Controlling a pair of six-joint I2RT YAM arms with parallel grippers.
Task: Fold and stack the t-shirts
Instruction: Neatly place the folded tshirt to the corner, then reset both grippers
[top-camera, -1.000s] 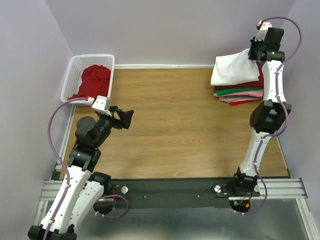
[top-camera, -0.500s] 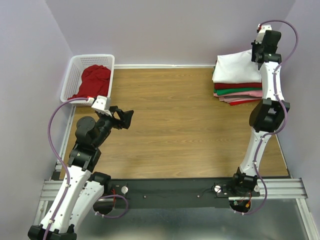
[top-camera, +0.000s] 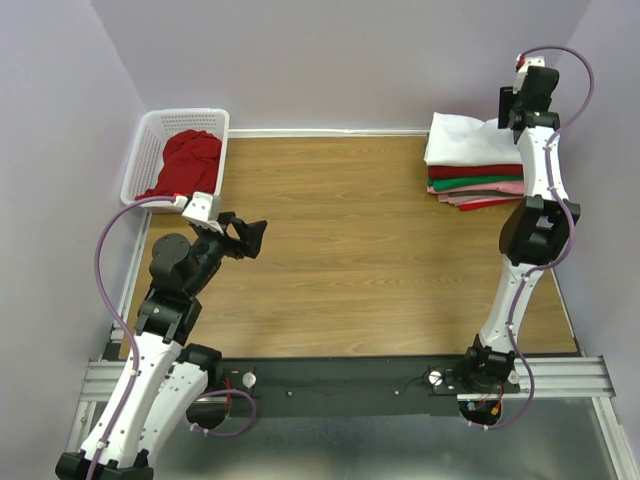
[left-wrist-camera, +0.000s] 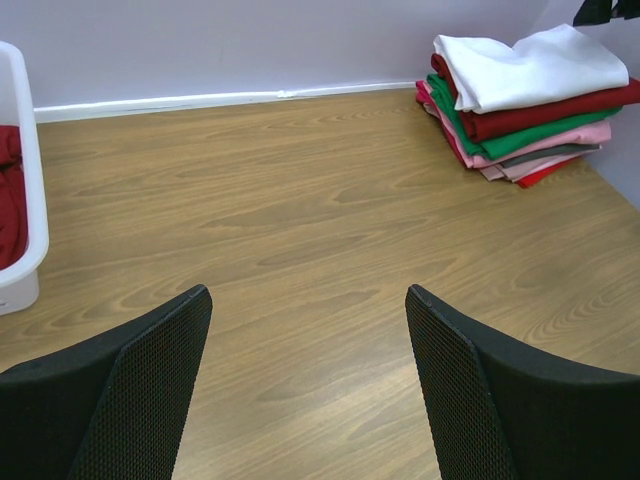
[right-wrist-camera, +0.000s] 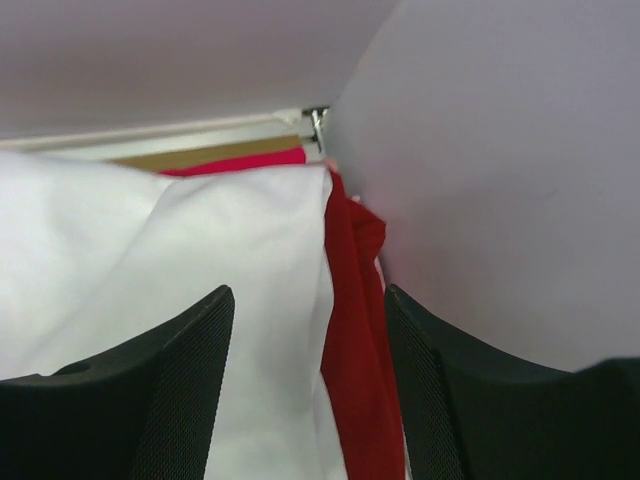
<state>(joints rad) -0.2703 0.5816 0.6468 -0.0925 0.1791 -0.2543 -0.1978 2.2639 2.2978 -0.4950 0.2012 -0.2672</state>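
At the far left corner of the table (top-camera: 350, 250) stands a white basket (top-camera: 140, 160). A red shirt (top-camera: 190, 158) lies crumpled inside it, unfolded, and fills most of the basket.

The left gripper (top-camera: 252, 238) hangs over the left part of the table, nearer than the basket and apart from it, pointing toward the right. In the left wrist view its jaws stand wide apart with nothing between them, and bare wood, the basket's edge and the shirt stack show past the fingers (left-wrist-camera: 150, 390).

The middle of the table carries no cloth.

At the far right corner lies the stack (top-camera: 478, 180) of folded shirts, close to the right wall (top-camera: 610, 150). A white shirt (top-camera: 470, 140) sits on top, folded and somewhat rumpled. Its far right corner rises toward the right gripper (top-camera: 512, 112). Below it come a dark red shirt (left-wrist-camera: 560, 110), a green shirt (left-wrist-camera: 520, 135) and a pink shirt (left-wrist-camera: 540, 148), then thinner layers, the lowest one bright red.

The right gripper is above the far right corner of the stack, just beside the wall. In the right wrist view its jaws stand wide apart and clamp nothing. The white shirt and a red edge of cloth lie beneath and between the fingers (right-wrist-camera: 170, 390). I cannot tell whether the fingers touch the cloth.
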